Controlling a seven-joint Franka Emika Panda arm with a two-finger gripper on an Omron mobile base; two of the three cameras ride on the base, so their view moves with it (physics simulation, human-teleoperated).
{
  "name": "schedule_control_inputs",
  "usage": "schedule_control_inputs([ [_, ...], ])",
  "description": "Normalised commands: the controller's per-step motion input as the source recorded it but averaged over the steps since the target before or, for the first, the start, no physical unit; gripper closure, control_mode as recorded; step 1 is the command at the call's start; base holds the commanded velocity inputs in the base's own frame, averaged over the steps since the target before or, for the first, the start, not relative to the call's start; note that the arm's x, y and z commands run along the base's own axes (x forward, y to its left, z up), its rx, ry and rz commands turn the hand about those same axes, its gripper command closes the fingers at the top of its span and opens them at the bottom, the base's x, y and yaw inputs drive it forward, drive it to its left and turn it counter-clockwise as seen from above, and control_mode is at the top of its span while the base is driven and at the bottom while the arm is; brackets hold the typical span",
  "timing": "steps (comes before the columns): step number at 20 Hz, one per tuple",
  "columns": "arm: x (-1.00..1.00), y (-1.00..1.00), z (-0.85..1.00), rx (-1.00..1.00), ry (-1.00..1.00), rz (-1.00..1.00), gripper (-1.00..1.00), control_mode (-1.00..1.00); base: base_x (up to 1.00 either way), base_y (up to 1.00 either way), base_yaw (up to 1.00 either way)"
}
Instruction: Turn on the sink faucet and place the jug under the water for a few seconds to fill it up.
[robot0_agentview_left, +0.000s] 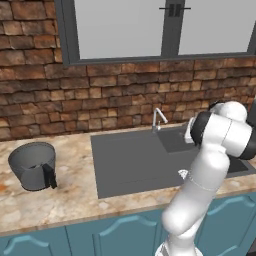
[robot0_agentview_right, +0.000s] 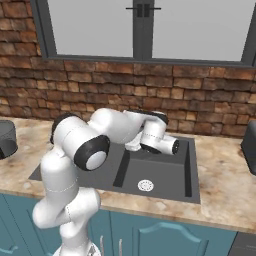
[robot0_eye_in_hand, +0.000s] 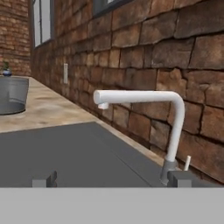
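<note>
Hand view, near to far: two dark fingertips at the bottom edge, set wide apart, nothing between them. Gripper fully open and empty. Just beyond the right-hand tip, faucet base, with a thin lever stub rising beside it against the brick wall. Faucet stem upright in this view, bending at the top into a spout that runs level toward the picture's left, over the sink. No water at the spout, so tap judged not yet on.

Key relation for the coming move: lever ahead of the gripper and off toward the right-hand tip, its long axis near upright, tilted slightly; likely needs a small sideways shift before a push or a pinch.

Left base view: arm reaching over the right part of the sink; faucet small and silver at the back rim, close to the wrist.

Farther off, jug upright on the counter left of the sink, well apart from the gripper, open top, black handle toward the front. Dark grey, wide, slightly tapered. Untouched, by the look of it; filling step not yet begun.

Right base view: forearm over the sink, hand near the back wall.
</note>
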Motion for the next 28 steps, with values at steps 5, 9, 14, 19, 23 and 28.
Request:
schedule_control_inputs([
  [5, 0.25, 0.00, -0.09, 0.00, 0.00, 0.00, -1.00, -1.00, 0.00, 0.00, 0.00],
  [9, 0.28, 0.11, -0.04, 0.00, 0.00, 0.00, -1.00, -1.00, 0.00, 0.00, 0.00],
  [14, 0.26, 0.50, -0.11, 0.00, 0.00, 0.00, -1.00, -1.00, 0.00, 0.00, 0.00],
  [19, 0.21, 0.45, -0.01, 0.00, 0.01, -0.02, -1.00, -1.00, 0.00, 0.00, 0.00],
  [23, 0.32, 0.01, 0.00, 0.00, 0.04, 0.00, -1.00, -1.00, 0.00, 0.00, 0.00],
  [28, 0.44, 0.04, 0.00, 0.00, 0.05, 0.00, -1.00, -1.00, 0.00, 0.00, 0.00],
])
